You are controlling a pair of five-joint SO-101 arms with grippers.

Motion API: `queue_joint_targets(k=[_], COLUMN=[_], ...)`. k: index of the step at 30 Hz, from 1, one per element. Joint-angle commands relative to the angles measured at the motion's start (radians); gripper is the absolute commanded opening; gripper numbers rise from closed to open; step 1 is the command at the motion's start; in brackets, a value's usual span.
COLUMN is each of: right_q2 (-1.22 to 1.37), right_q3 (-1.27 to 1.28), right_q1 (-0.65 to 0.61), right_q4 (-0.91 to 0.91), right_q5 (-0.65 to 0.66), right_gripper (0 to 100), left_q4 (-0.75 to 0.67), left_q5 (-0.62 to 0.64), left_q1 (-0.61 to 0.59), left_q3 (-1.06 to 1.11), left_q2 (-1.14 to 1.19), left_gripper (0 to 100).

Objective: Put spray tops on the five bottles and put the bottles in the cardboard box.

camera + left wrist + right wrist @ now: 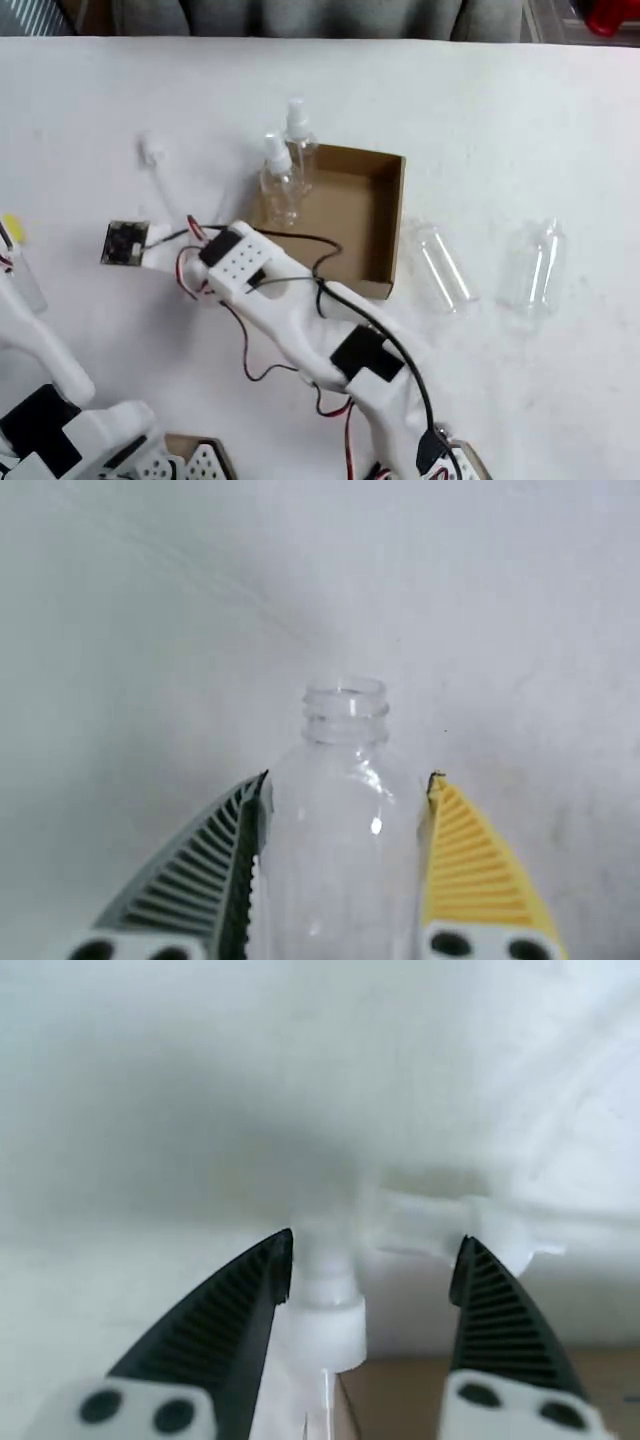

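My left gripper [348, 780] is shut on a clear bottle [340, 830] that has an open threaded neck and no top; its yellow finger [12, 229] shows at the table's left edge. My right gripper [372, 1245] is open just above the table left of the box, with one white spray top [328, 1305] between its black fingers and close to one of them. Two capped bottles [283, 185] [300, 140] stand at the left wall of the cardboard box [385, 215]. A loose spray top [152, 150] lies on the table to the left.
Two clear bottles without tops [443, 265] [535, 265] lie on the white table right of the box. The right arm [300, 320] stretches from the front edge toward the box's near left corner.
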Motion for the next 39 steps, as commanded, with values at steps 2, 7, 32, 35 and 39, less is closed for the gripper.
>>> queue_joint_targets(k=[2,7,32,35,39], right_q2=[-0.013,-0.012,0.143,0.173,0.185], right_q3=[-0.046,-0.041,-0.244,-0.334,-0.422], right_q1=[0.039,0.041,0.016,0.019,0.019], right_q4=[0.035,0.073,0.260,0.341,0.443], right_q5=[0.009,0.009,-0.037,-0.041,-0.100], right_gripper=[22.3,22.3,12.0,0.9,1.3], left_q4=[-0.026,-0.018,-0.018,-0.018,-0.018], left_q5=[-0.008,-0.008,-0.006,-0.006,-0.002], left_q1=[-0.002,0.021,0.031,0.031,0.033], left_q3=[-0.057,-0.057,-0.055,-0.055,-0.055], left_q2=[-0.008,-0.008,-0.008,-0.008,-0.010], left_gripper=[2,2,2,2,2])
